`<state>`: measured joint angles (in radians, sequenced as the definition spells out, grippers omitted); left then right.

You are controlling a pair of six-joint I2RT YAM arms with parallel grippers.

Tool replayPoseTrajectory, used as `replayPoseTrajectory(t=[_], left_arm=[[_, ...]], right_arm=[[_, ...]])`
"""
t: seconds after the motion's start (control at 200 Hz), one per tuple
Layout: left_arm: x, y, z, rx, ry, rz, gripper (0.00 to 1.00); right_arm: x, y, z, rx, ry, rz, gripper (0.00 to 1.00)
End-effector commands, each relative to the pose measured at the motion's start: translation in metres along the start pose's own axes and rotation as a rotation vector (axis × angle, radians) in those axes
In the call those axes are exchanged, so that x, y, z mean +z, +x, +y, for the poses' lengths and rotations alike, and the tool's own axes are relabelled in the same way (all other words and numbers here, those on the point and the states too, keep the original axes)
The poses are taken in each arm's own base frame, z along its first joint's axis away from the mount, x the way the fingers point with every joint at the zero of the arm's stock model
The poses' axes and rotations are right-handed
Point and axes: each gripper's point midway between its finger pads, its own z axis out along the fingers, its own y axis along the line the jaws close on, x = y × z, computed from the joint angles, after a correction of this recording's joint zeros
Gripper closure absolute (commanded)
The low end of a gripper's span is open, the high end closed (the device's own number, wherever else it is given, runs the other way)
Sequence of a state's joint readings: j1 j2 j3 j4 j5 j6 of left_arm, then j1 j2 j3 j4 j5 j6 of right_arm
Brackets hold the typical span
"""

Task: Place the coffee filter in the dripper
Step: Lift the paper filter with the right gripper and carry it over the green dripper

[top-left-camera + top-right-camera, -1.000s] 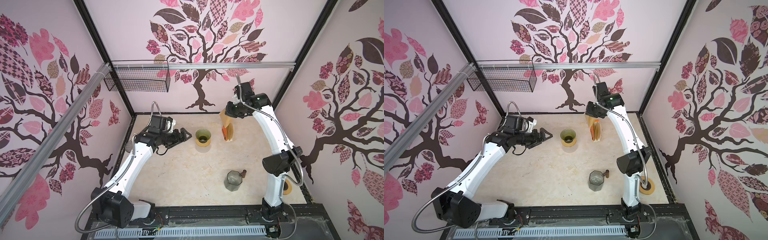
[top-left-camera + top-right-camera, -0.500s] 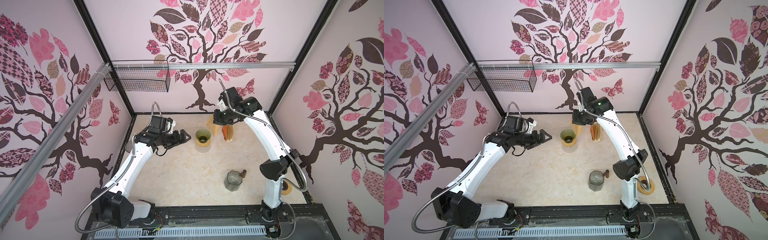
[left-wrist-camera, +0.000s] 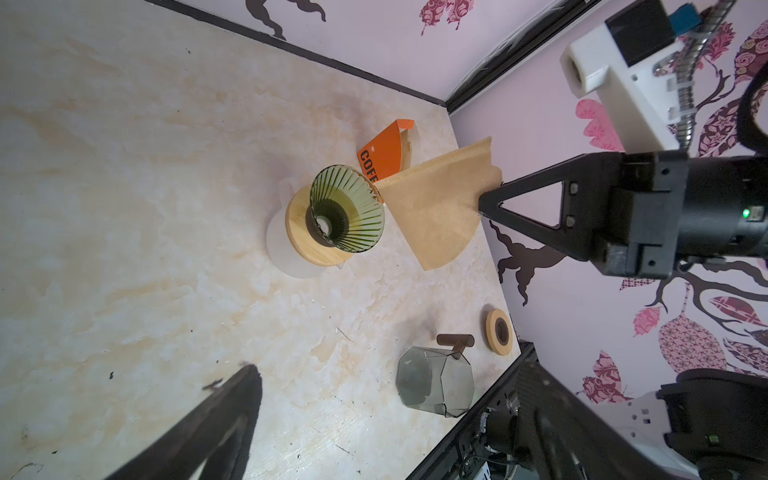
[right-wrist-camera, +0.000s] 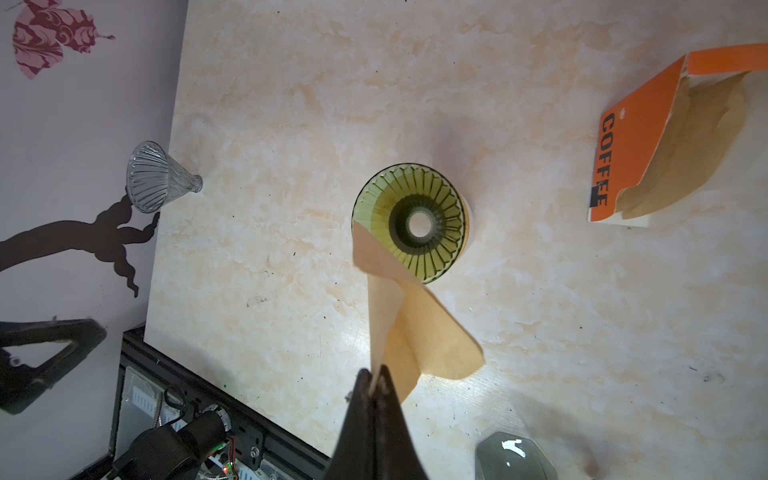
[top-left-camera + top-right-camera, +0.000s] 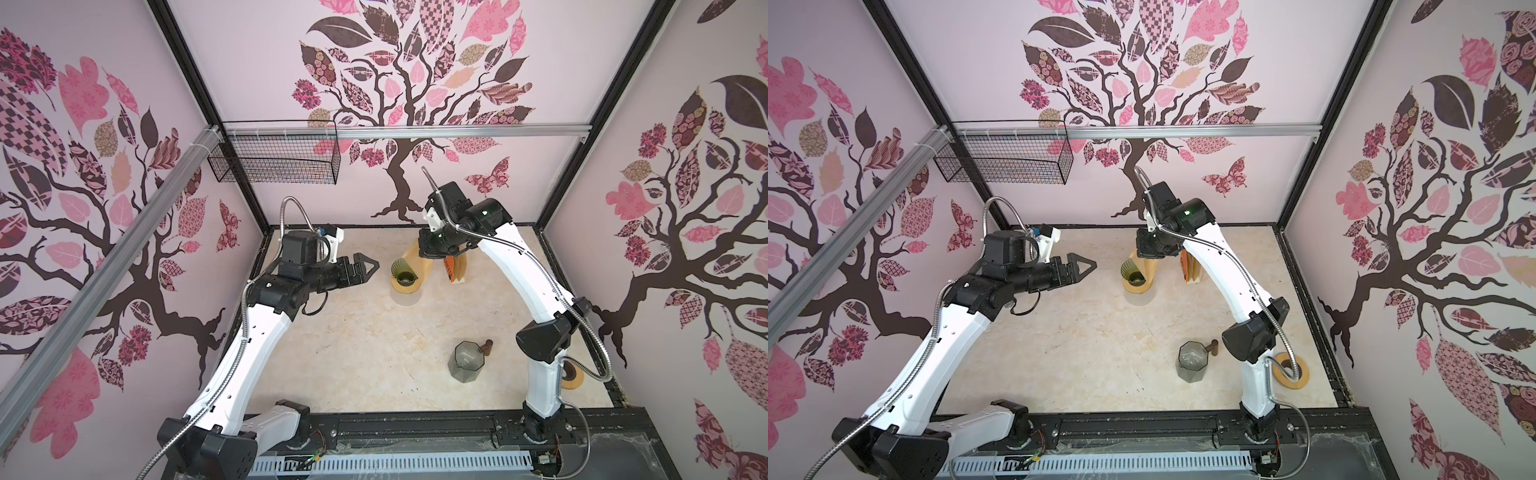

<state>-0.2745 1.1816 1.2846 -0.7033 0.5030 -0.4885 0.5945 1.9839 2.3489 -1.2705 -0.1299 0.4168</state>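
Right fingers (image 4: pixel 361 415) pinch the coffee filter (image 4: pixel 415 328) by the dripper (image 4: pixel 444 224); left fingers (image 3: pixel 249 386) spread, empty. Next, lower its tip inside.

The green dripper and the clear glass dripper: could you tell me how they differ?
The green dripper stands upright on a wooden ring; the clear glass dripper stands on its narrow end by the wall. The coffee filter reaches the green dripper's rim, not the clear one. Both are ribbed cones.

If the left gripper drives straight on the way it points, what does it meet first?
Likely the green ribbed glass dripper, just ahead of the open left gripper; their relative height is unclear.
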Motion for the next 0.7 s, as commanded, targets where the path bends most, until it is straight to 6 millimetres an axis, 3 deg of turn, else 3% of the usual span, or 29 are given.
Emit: replayPoseTrajectory(t=[0.0,0.225,0.695], left_arm=[[0.003,0.002,0.003,0.002,0.007,0.002,0.02],[0.003,0.003,0.0,-0.009,0.023,0.004,0.02],[0.005,0.009,-0.012,-0.018,0.061,0.033,0.02]], right_arm=[[0.022,0.005,-0.008,-0.031,0.051,0.052,1.0],[0.035,-0.002,-0.012,-0.032,0.079,0.043,1.0],[0.067,0.007,-0.005,-0.051,0.096,0.096,1.0]])
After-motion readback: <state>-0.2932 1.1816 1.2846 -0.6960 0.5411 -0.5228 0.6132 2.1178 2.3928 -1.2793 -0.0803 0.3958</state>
